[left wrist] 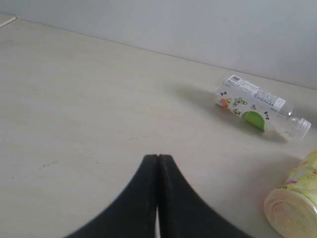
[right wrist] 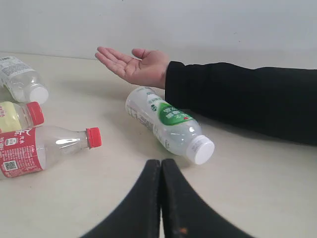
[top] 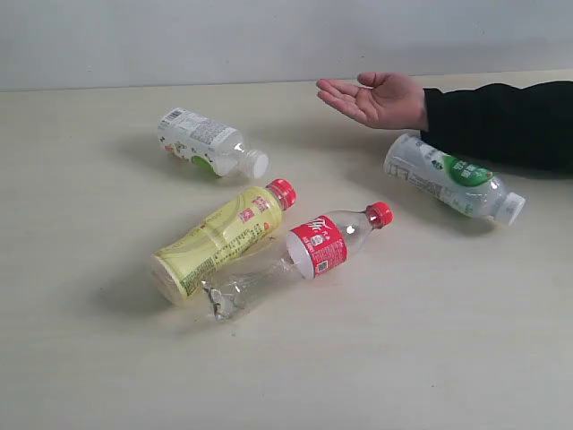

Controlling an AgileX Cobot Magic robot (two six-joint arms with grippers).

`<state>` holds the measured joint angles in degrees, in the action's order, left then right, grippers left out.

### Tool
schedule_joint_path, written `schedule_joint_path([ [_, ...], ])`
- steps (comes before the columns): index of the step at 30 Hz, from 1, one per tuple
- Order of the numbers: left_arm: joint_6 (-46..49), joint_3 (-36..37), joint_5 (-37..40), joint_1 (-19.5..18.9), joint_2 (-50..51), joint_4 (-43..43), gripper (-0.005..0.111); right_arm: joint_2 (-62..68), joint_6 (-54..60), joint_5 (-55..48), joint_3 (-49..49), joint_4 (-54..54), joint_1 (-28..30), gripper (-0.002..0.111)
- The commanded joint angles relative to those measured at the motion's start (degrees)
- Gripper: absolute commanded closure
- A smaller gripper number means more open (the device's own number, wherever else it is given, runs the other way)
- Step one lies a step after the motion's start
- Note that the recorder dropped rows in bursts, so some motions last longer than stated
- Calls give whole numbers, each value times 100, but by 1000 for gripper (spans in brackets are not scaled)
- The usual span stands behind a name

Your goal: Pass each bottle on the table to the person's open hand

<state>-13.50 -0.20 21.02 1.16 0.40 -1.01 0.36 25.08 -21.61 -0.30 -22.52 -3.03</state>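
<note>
While it carries nothing, left gripper (left wrist: 157, 157): jaws pressed together, tips well above bare table (top: 89, 358).
Right gripper (right wrist: 161, 161): jaws likewise closed on nothing, tips above the tabletop.
Left white-cap bottle (left wrist: 257, 105): on its side, ahead of the left gripper and off to one side, well apart from the tips; barcode end toward the wall (left wrist: 198, 29), cap pointing away from it.
Yellow bottle (left wrist: 297, 201): on its side, nearer the left gripper than the white-cap one but also off to the side; only its round base end shows from that wrist.
Right white-cap bottle (right wrist: 168, 124): on its side just ahead of the right gripper, cap end nearest the tips, green label up.
Hand (right wrist: 136, 64): farther ahead of the right gripper, beyond that bottle; palm up, fingers spread, nothing in it.
Sleeve (right wrist: 237, 96): black, lying along the table just behind the right white-cap bottle.
Crushed bottle (top: 309, 251): on its side, off to the side of the right gripper toward the middle of the table; red cap and red label, flattened base close against the yellow bottle, touching or not I cannot tell.
</note>
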Motion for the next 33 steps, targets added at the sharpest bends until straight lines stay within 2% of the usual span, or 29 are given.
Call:
schedule_joint_path([
  [1,-30,20,-35,29,-40,-20,107,-36,31,31,30,8,32,108],
  [8,-20,20,-45,27,-40,-46,107,-36,31,31,30,8,32,108],
  [11,93,20,-234,27,-40,-288,107,-36,31,31,30,8,32,108],
  [16,27,20,-670,27,-40,-165,107,-36,31,31,30,8,32,108],
  [20,-509,20,-951,27,-40,688,107,-36,31,31,30,8,32,108],
  [23,-943,20,-1157,27,-40,1722,107,-36,31,31,30,8,32,108],
  [26,-967,20,-1456,27,-40,2537,107,-36,31,31,30,8,32,108],
  [31,-1054,20,-2398,27,-40,3316,107,-36,31,31,30,8,32,108],
  [33,-1398,20,-2890,27,-40,3489,107,-36,31,31,30,8,32,108],
])
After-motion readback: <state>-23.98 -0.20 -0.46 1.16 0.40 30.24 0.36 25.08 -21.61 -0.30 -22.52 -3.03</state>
